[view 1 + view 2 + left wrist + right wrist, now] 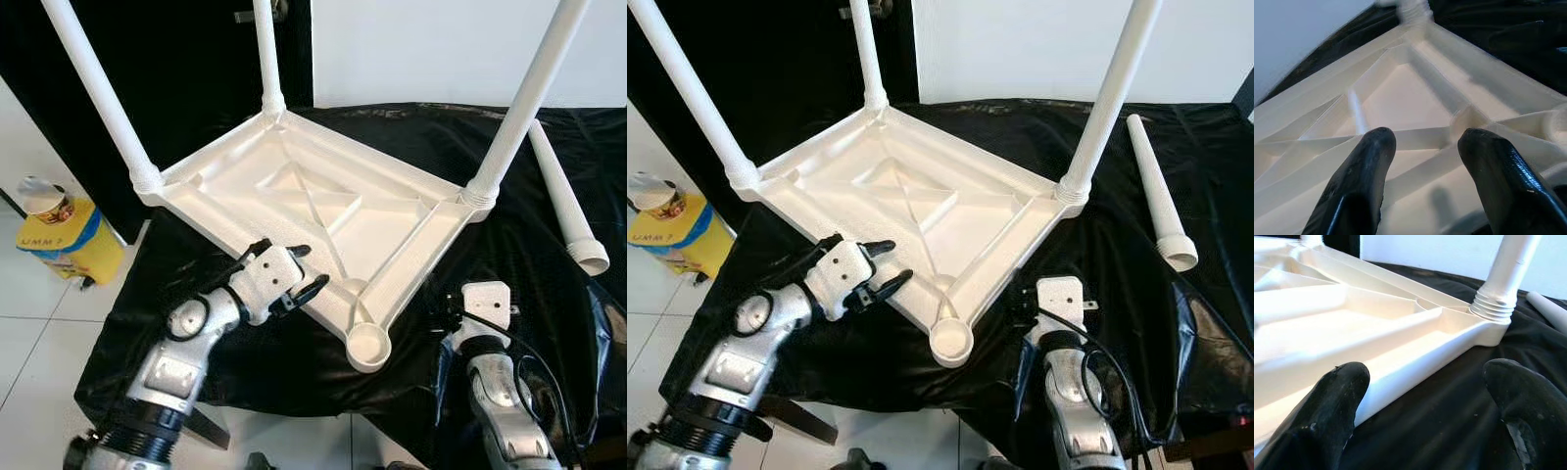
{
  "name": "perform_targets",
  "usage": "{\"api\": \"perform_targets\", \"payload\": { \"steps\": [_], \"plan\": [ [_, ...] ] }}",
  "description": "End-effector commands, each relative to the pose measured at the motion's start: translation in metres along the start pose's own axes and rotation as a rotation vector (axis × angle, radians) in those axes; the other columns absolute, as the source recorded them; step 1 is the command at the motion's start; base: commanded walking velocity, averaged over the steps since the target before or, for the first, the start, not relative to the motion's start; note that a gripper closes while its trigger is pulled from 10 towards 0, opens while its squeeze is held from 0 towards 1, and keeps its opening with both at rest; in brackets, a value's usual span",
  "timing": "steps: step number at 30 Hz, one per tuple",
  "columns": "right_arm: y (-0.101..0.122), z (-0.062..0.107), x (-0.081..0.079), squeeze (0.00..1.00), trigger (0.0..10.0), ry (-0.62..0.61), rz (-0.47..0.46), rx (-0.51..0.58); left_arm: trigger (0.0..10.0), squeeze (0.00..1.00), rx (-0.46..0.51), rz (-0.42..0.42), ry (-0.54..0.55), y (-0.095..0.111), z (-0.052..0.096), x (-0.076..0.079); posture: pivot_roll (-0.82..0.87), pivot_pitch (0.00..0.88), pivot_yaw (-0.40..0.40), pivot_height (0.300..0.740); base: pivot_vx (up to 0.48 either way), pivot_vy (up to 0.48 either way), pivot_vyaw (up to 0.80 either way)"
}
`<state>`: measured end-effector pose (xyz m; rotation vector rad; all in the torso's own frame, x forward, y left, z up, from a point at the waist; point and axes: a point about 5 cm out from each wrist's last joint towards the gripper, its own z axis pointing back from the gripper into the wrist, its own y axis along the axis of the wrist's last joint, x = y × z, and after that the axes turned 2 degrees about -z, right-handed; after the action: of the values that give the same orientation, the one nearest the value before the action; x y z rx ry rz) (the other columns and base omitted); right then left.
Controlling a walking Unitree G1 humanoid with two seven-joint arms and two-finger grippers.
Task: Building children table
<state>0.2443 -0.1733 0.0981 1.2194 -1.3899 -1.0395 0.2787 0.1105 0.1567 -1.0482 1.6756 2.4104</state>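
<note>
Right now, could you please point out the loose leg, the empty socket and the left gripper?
Loose leg [565,201], left eye view, mid shaft.
Empty socket [368,346], left eye view, round cup at the near corner.
Left gripper [310,269], left eye view, between fingertips.

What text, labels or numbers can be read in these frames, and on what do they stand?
"UMM ?" as far as it can be made out, in dark letters on the yellow box on the floor to the robot's left; its other print is too small to read.
The round lid of that box bears a picture, too blurred to read.
The white tabletop, its legs, the loose leg and both grippers carry no readable text.
</note>
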Motion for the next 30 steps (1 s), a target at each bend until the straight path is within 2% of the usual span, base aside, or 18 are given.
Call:
{"api": "perform_targets", "payload": {
  "steps": [1, 3, 7, 11, 15, 21, 25, 27, 30],
  "plan": [
    [0.001, 0.002, -0.001, 0.00, 10.0, 0.019, -0.010, 0.004, 10.0, 0.00, -0.002, 0.006, -0.041, -0.002, -0.001, 0.003, -0.05, 0.071, 0.004, 0.740, 0.000, 0.000, 0.00],
    [0.005, 0.007, 0.000, 0.00, 10.0, 0.055, -0.017, 0.009, 10.0, 0.00, -0.026, -0.004, -0.128, -0.005, -0.002, 0.007, -0.06, 0.073, 0.005, 0.740, 0.000, 0.000, 0.00],
    [0.007, 0.009, 0.001, 0.00, 10.0, 0.070, -0.018, 0.008, 10.0, 0.00, -0.044, -0.020, -0.168, -0.008, -0.003, 0.009, -0.06, 0.075, 0.007, 0.740, 0.000, 0.000, 0.00],
    [0.011, 0.013, 0.003, 0.00, 10.0, 0.099, -0.014, 0.009, 10.0, 0.00, -0.133, -0.083, -0.268, -0.025, -0.006, 0.016, -0.07, 0.079, 0.009, 0.740, 0.000, 0.000, 0.00],
    [0.012, 0.014, 0.003, 0.00, 10.0, 0.107, -0.013, 0.009, 10.0, 0.00, -0.149, -0.094, -0.288, -0.028, -0.007, 0.015, -0.07, 0.080, 0.009, 0.740, 0.000, 0.000, 0.00],
    [0.013, 0.019, 0.006, 0.00, 10.0, 0.125, -0.010, -0.003, 10.0, 0.00, -0.185, -0.106, -0.367, -0.036, 0.000, 0.006, -0.08, 0.084, 0.017, 0.740, 0.000, 0.000, 0.00],
    [0.013, 0.020, 0.007, 0.00, 10.0, 0.131, -0.007, -0.007, 10.0, 0.00, -0.174, -0.107, -0.386, -0.036, 0.002, 0.001, -0.09, 0.085, 0.023, 0.740, 0.000, 0.000, 0.00],
    [0.013, 0.021, 0.009, 0.00, 10.0, 0.133, -0.003, -0.010, 10.0, 0.00, -0.141, -0.052, -0.387, -0.034, 0.005, -0.005, -0.09, 0.084, 0.027, 0.740, 0.000, 0.000, 0.00],
    [0.013, 0.022, 0.009, 0.00, 10.0, 0.135, 0.000, -0.014, 10.0, 0.00, -0.143, -0.045, -0.384, -0.035, 0.006, -0.009, -0.09, 0.084, 0.029, 0.740, 0.000, 0.000, 0.00]
  ]
}}
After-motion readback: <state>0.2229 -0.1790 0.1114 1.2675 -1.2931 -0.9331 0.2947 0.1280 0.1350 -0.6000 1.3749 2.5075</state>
